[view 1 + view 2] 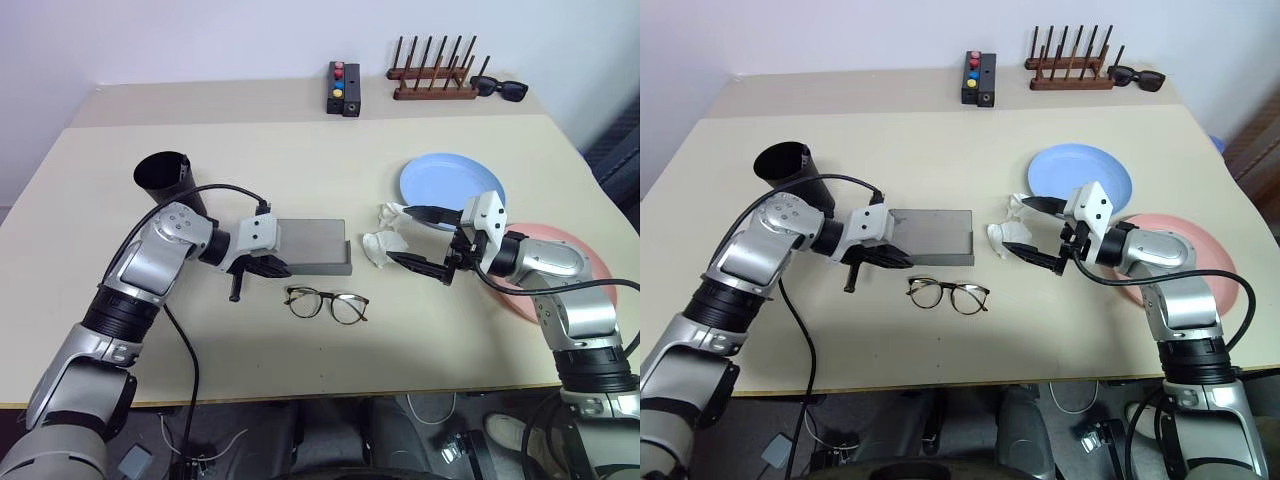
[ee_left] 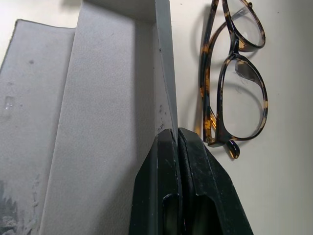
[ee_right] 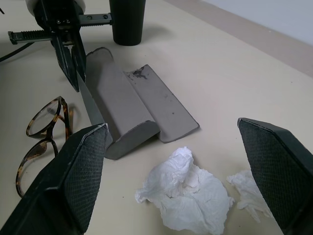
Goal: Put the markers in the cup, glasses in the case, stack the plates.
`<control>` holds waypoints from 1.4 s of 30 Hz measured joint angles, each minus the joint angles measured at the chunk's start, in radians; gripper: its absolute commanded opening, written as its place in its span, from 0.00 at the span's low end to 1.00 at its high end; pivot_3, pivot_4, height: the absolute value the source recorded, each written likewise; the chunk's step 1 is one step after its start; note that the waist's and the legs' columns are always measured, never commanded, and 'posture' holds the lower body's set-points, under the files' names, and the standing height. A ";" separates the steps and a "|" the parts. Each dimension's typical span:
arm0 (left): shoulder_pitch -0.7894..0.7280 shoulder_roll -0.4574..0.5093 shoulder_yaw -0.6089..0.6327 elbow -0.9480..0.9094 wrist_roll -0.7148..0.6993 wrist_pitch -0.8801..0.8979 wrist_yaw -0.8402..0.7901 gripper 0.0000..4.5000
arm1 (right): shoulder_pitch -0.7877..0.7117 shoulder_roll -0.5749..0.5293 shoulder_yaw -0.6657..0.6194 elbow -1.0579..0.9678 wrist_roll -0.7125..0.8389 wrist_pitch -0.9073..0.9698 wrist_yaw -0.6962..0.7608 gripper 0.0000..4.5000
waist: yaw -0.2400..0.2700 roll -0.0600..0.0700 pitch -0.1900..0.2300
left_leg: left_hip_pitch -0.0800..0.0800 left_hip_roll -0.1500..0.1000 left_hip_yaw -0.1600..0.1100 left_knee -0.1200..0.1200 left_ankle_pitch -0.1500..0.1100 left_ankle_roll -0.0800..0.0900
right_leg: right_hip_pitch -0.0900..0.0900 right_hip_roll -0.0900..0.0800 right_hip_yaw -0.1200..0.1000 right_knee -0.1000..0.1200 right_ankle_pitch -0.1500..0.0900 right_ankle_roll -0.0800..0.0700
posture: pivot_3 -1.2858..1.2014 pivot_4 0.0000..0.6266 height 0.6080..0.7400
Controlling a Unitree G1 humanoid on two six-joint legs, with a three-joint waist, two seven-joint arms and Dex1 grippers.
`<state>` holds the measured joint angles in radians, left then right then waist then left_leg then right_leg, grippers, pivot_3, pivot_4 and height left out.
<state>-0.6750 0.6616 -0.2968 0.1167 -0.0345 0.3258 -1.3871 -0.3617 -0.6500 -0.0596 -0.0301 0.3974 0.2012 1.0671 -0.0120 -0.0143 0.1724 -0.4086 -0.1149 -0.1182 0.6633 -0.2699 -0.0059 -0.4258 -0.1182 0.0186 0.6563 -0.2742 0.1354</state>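
we've got the left gripper (image 1: 262, 266) pinched shut on the front wall of the open grey case (image 1: 312, 246), glasses (image 1: 326, 304) lying just beside it; right gripper (image 1: 432, 241) hangs wide over tissues (image 1: 385, 240), so let's hold the case steady and scoop the frames in gently

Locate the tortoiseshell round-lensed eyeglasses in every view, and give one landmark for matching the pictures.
Left eye view: tortoiseshell round-lensed eyeglasses lie lower centre, on the table just in front of the grey case.
Right eye view: lower centre, again in front of the case.
Left wrist view: upper right, beside the case wall.
Right wrist view: left edge, next to the open case.
Shared landmark: the open grey rectangular hinged case.
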 measured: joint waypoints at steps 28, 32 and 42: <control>-0.006 -0.017 -0.003 -0.003 -0.006 0.040 0.040 0.94 | 0.006 -0.001 0.000 -0.001 0.000 0.000 0.002 0.97 | 0.001 0.000 0.000 | 0.000 0.000 0.000 0.000 0.000 0.000 | 0.000 0.000 0.000 0.000 0.000 0.000 | 0.52 0.24 1.00; -0.010 -0.013 0.029 -0.001 -0.032 0.040 0.066 0.94 | 0.054 -0.048 -0.002 -0.010 0.001 0.007 0.034 0.97 | 0.002 0.000 0.000 | 0.000 0.000 0.000 0.000 0.000 0.000 | 0.000 0.000 0.000 0.000 0.000 0.000 | 0.52 0.24 1.00; -0.037 -0.056 0.134 0.037 -0.099 0.009 0.174 0.94 | 0.185 -0.192 -0.089 -0.075 0.043 0.042 0.120 0.97 | 0.002 0.000 0.000 | 0.000 0.000 0.000 0.000 0.000 0.000 | 0.000 0.000 0.000 0.000 0.000 0.000 | 0.52 0.24 1.00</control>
<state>-0.7123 0.6060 -0.1625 0.1538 -0.1334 0.3344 -1.2135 -0.1769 -0.8420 -0.1485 -0.1054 0.4404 0.2427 1.1869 -0.0100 -0.0139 0.1721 -0.4086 -0.1150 -0.1179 0.6635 -0.2700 -0.0058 -0.4255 -0.1186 0.0186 0.6561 -0.2742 0.1354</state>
